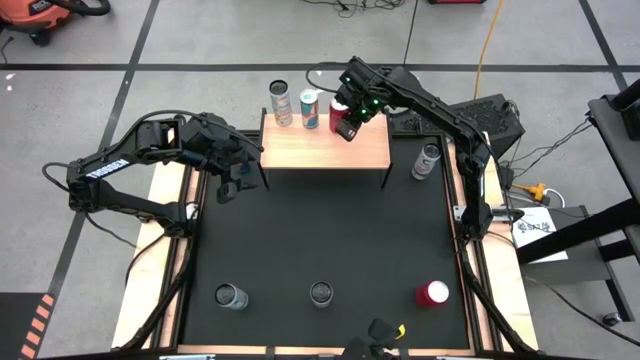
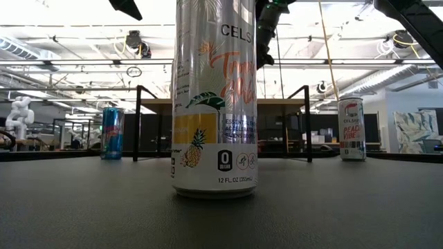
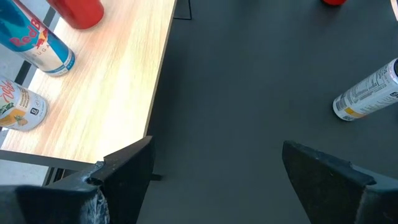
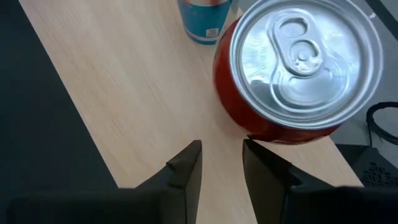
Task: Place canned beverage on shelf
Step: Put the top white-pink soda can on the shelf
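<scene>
Upper centre of the high view, your right gripper [image 1: 347,128] hovers over the shelf [image 1: 325,148], fingers nearly closed and empty. Just beyond its tips the red can [image 4: 298,68] stands upright on the board; the left gripper [image 1: 232,185], wide open, waits further off

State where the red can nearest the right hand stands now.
In the high view the red can stands on the shelf, along its far edge, third in a row beside the blue can, with the right hand just off it.
</scene>
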Robot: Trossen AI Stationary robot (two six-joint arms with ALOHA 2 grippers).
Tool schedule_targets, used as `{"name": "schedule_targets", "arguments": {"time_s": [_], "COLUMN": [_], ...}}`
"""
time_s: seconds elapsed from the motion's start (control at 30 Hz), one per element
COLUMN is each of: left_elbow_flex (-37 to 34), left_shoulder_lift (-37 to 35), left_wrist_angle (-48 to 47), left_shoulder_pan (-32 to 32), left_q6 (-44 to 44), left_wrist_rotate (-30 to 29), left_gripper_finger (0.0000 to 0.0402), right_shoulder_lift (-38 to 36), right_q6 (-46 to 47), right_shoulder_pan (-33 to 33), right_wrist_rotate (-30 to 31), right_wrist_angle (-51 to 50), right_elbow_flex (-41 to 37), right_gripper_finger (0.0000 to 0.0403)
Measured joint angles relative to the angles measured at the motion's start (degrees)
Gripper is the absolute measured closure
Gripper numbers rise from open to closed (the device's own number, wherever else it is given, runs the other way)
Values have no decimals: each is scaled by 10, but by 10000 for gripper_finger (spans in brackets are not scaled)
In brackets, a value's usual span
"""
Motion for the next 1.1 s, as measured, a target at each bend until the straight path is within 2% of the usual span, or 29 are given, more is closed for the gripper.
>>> {"name": "schedule_targets", "arguments": {"time_s": [0.3,0.5,0.87,1.1], "left_elbow_flex": [0,0,0,0], "left_shoulder_lift": [0,0,0,0], "left_wrist_angle": [0,0,0,0], "left_shoulder_pan": [0,0,0,0], "left_q6": [0,0,0,0], "left_wrist_rotate": [0,0,0,0], "left_gripper_finger": [52,52,52,52], "right_shoulder_lift": [0,0,0,12], "right_q6": [10,22,30,29], "right_shoulder_pan": [-4,0,6,0], "right_wrist_rotate": [-2,-58,-56,-56], "right_wrist_angle": [-5,-19,33,34], "right_elbow_flex": [0,0,0,0], "right_gripper_finger": [305,305,305,305]}}
